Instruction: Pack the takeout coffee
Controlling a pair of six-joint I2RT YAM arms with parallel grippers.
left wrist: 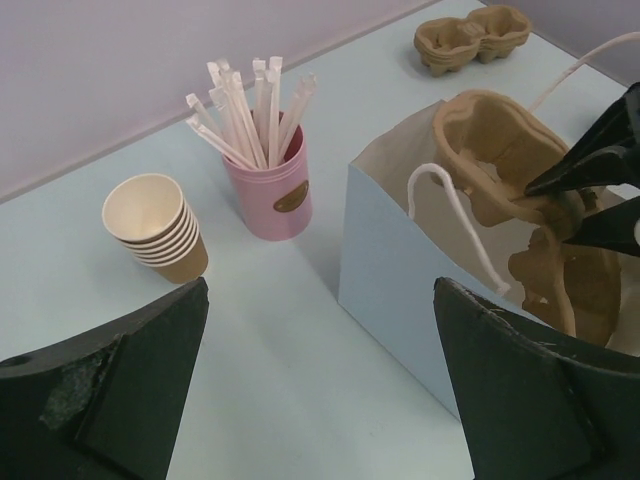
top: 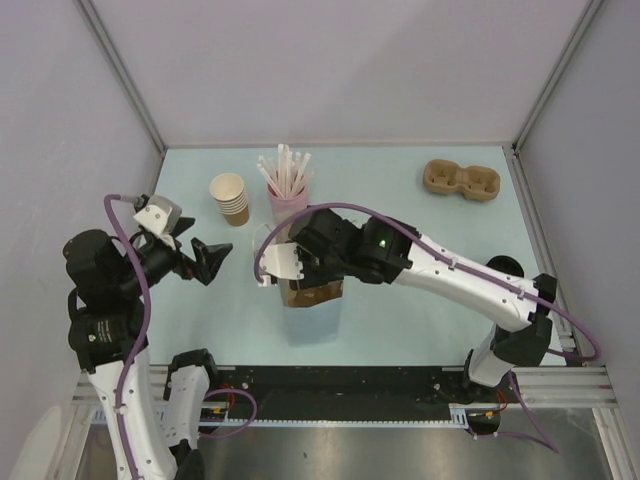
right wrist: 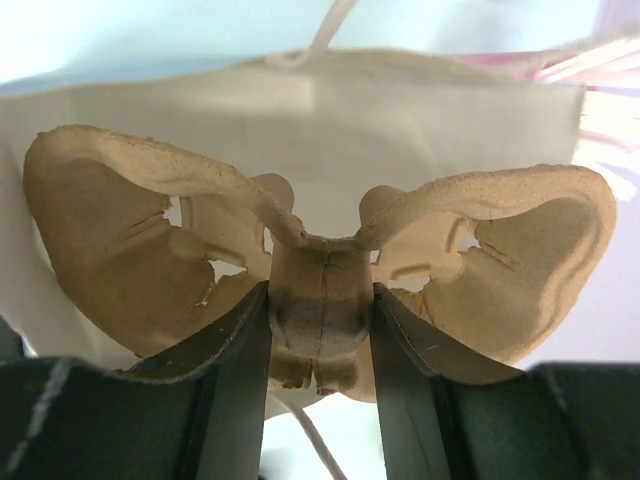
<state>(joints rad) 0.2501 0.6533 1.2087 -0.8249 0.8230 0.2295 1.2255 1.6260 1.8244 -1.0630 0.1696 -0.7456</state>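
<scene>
The takeout coffee with its black lid is at the right of the table, by my right arm. My right gripper point(top: 298, 268) is shut on the middle post of a brown moulded-pulp cup carrier point(top: 312, 293) and holds it in the open mouth of the pale blue paper bag point(top: 318, 325). In the right wrist view my gripper point(right wrist: 320, 300) pinches the carrier point(right wrist: 100, 230) in front of the bag's white inner wall point(right wrist: 300, 120). My left gripper point(top: 206, 262) is open and empty, just left of the bag. In the left wrist view my gripper point(left wrist: 320, 390) faces the bag point(left wrist: 400, 260) and the carrier point(left wrist: 495, 140).
A stack of tan lidless cups point(top: 231, 198) point(left wrist: 155, 225) and a pink cup with white straws point(top: 287, 195) point(left wrist: 270, 185) stand behind the bag. A second pulp carrier point(top: 460, 181) point(left wrist: 472, 37) lies at the back right. Grey walls enclose the table.
</scene>
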